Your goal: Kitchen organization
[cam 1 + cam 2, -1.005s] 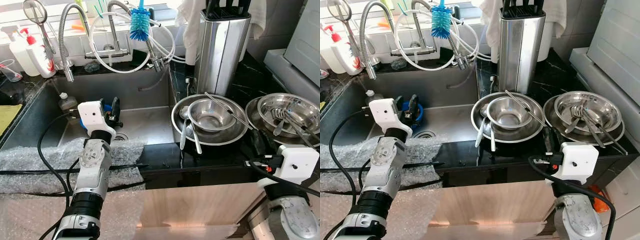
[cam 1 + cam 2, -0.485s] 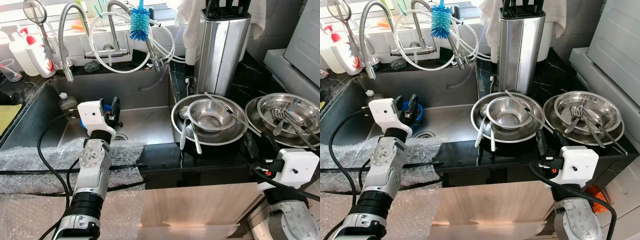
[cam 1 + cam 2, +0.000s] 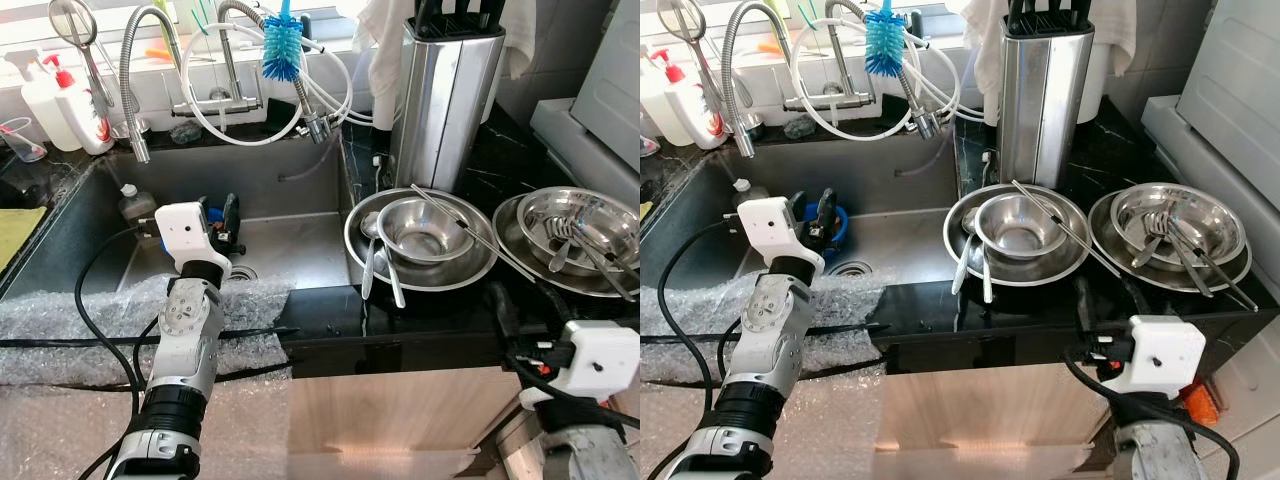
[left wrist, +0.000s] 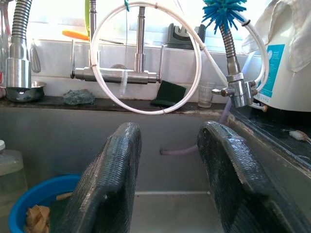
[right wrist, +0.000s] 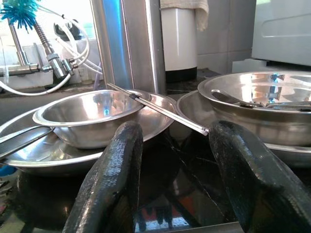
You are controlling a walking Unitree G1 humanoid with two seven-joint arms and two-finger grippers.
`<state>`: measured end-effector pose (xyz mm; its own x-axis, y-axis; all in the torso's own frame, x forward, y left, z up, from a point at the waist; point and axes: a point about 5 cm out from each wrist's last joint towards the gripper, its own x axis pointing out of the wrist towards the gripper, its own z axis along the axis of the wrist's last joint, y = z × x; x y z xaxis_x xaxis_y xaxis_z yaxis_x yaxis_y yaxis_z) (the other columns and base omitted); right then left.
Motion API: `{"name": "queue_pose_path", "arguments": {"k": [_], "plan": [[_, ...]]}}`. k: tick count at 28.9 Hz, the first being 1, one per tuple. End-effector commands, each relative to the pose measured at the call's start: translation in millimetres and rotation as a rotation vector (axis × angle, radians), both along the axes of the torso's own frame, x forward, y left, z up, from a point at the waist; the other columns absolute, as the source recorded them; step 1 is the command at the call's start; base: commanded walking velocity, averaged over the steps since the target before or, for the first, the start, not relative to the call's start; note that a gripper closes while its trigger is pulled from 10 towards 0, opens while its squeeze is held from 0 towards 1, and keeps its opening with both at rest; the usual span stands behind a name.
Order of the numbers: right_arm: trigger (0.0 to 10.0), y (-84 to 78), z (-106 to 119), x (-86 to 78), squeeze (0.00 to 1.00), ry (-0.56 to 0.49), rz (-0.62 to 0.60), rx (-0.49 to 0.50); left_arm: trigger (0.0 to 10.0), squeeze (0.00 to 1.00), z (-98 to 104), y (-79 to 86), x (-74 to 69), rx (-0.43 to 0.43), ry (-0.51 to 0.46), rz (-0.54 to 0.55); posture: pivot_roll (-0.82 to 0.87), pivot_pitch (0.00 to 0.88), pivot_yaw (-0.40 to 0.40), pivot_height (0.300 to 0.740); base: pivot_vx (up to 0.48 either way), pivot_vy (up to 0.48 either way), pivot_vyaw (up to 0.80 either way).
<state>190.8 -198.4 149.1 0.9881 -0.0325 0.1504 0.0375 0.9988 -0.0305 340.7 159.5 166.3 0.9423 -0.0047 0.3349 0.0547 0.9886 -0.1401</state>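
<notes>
A small steel bowl point(image 3: 418, 228) sits inside a wide steel dish point(image 3: 470, 270) on the black counter, with spoons point(image 3: 368, 265) and a pair of metal chopsticks point(image 3: 470, 228) resting across them. To its right a second steel bowl point(image 3: 575, 220) holds more cutlery on another dish. My right gripper point(image 3: 1110, 297) is open at the counter's front edge, low, pointing at the gap between the two stacks point(image 5: 175, 170). My left gripper point(image 3: 218, 225) is open over the sink point(image 3: 290, 240), with nothing between its fingers point(image 4: 104, 189).
A tall steel knife block point(image 3: 440, 90) stands behind the dishes. In the sink sit a blue bowl point(image 3: 830, 215) and a small bottle point(image 3: 133, 203). Bubble wrap point(image 3: 60, 320) covers the sink's front edge. Faucets, hoses and a blue brush point(image 3: 282, 40) hang above.
My right gripper has dropped lower and drawn back toward the counter's front edge. The left arm has stayed where it was.
</notes>
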Motion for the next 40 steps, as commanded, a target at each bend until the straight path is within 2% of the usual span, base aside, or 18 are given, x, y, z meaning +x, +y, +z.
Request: {"name": "queue_pose_path", "arguments": {"k": [1,4,9,18,40], "plan": [[10.0,-7.0,0,-0.6,0.00,-0.009,-0.040,0.038,10.0,0.00,-4,3.0,-1.7,0.015,0.013,0.010,-0.09,0.031,0.078,0.740,0.000,0.000,0.00],[10.0,-8.8,0,0.6,0.00,-0.015,-0.046,0.044,10.0,0.00,-5,3.0,-1.7,0.015,0.013,0.010,-0.09,0.029,0.079,0.740,0.000,0.000,0.00],[10.0,-12.6,1,6.1,0.00,-0.032,-0.075,0.140,10.0,0.00,-4,2.2,-1.3,0.017,0.012,0.008,-0.09,0.034,0.080,0.740,0.000,0.000,0.00],[10.0,-3.4,-1,15.8,0.00,-0.015,-0.001,0.161,10.0,0.00,-3,3.3,-1.5,0.023,0.013,0.016,-0.08,0.051,0.080,0.740,0.000,0.000,0.00],[10.0,-12.4,1,26.4,0.00,-0.033,-0.052,0.180,10.0,0.00,-4,4.3,-1.3,0.026,0.016,0.023,-0.07,0.066,0.078,0.740,0.000,0.000,0.00]]}}
